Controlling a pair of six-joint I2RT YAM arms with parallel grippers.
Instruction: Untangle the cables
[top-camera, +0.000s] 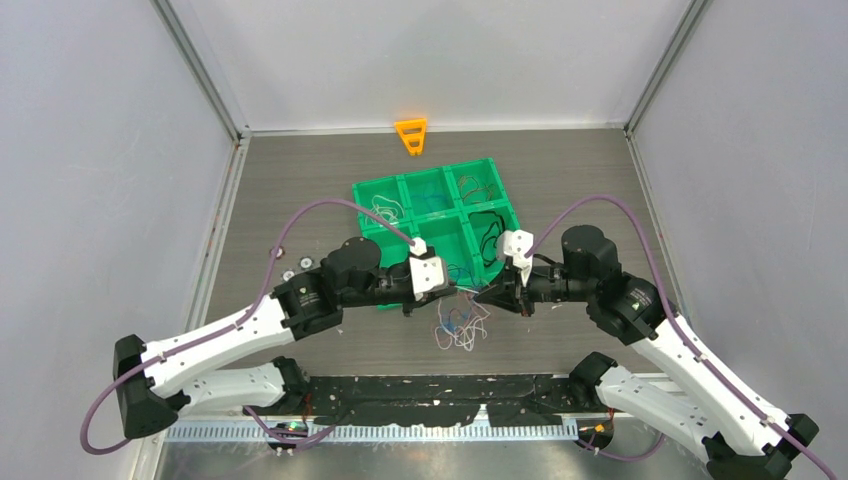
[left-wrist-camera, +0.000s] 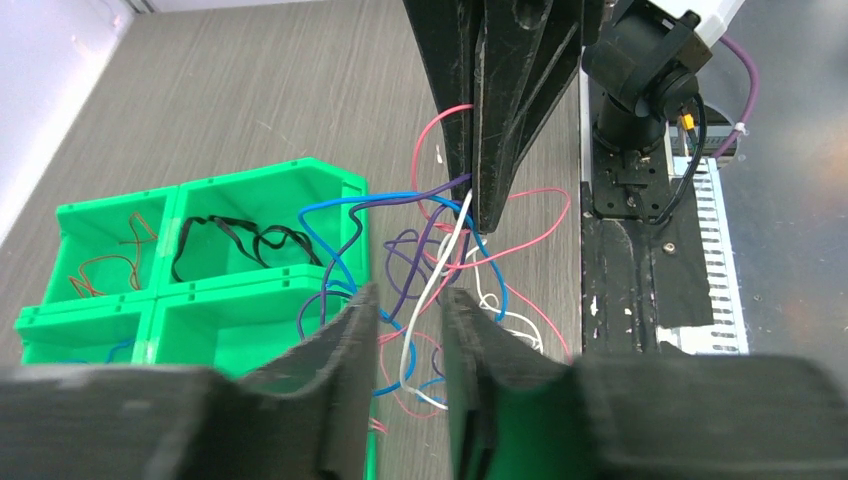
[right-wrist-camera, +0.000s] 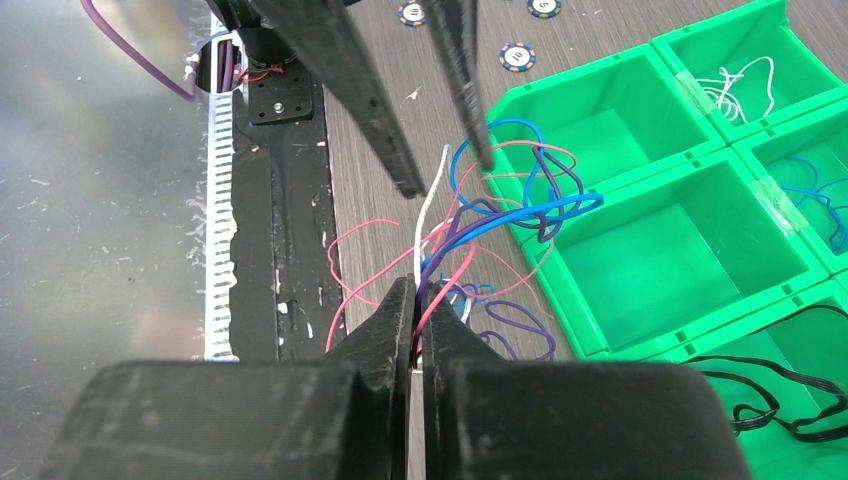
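The left gripper (left-wrist-camera: 410, 298) reaches in from the left with its jaws a little apart, and a white strand of the cables (top-camera: 462, 322) runs loosely through the gap between its fingers. The cables sit as a tangled bunch on the table (top-camera: 300, 180) between the two grippers, just near of the green tray (right-wrist-camera: 670, 250), with a blue loop over the tray's near corner. On the right, the right gripper (right-wrist-camera: 415, 295) is clamped tight on several strands, purple, pink and white among them, holding that end up.
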